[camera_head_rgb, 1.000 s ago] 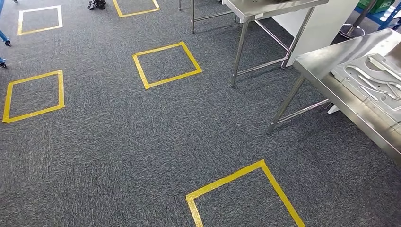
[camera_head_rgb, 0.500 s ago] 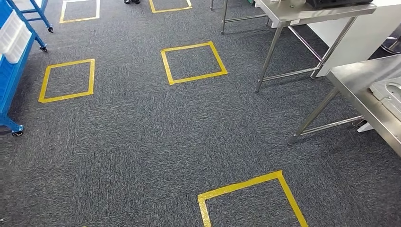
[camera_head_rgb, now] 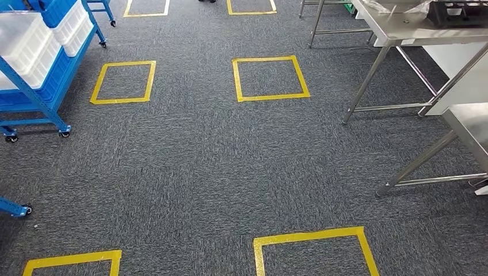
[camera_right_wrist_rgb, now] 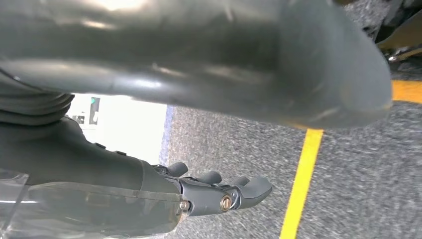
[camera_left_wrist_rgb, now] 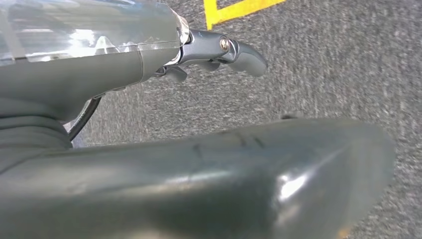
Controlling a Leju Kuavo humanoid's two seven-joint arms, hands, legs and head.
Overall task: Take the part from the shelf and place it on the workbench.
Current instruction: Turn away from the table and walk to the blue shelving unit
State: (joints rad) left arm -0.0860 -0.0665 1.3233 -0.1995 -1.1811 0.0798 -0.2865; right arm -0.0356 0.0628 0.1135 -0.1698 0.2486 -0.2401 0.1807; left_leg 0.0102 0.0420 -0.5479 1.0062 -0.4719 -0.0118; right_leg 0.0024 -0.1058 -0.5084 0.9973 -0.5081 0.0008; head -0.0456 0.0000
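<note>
From my remote station I see first the left robot hand (camera_left_wrist_rgb: 219,50) in its wrist camera, hanging over the grey carpet (camera_head_rgb: 190,167): the thick thumb is in front, the darker fingers (camera_left_wrist_rgb: 246,56) are stretched out side by side, and nothing is held in them, so this hand is empty and apart. The right robot hand (camera_right_wrist_rgb: 219,191) looks the same in its own wrist camera, fingers (camera_right_wrist_rgb: 256,188) extended and a little spread, holding nothing, with a yellow tape line (camera_right_wrist_rgb: 301,184) on the carpet just beyond it. In the head camera, nearest to me, there are two yellow tape squares at the lower edge, one in the middle (camera_head_rgb: 313,237) and one at the left corner (camera_head_rgb: 72,260). A blue caster foot (camera_head_rgb: 14,208) enters from the left edge. On the right stands the steel desk (camera_head_rgb: 469,123), of which I see a corner and slanted legs. Farther, two more yellow squares (camera_head_rgb: 270,77) (camera_head_rgb: 122,81) lie on the carpet. On the left is the blue shelf (camera_head_rgb: 43,86) on wheels, carrying white bins (camera_head_rgb: 26,43); the part should be there, but I cannot tell it inside the bins. At the far right a second steel desk (camera_head_rgb: 403,34) carries a dark object (camera_head_rgb: 457,12) that I cannot identify.
</note>
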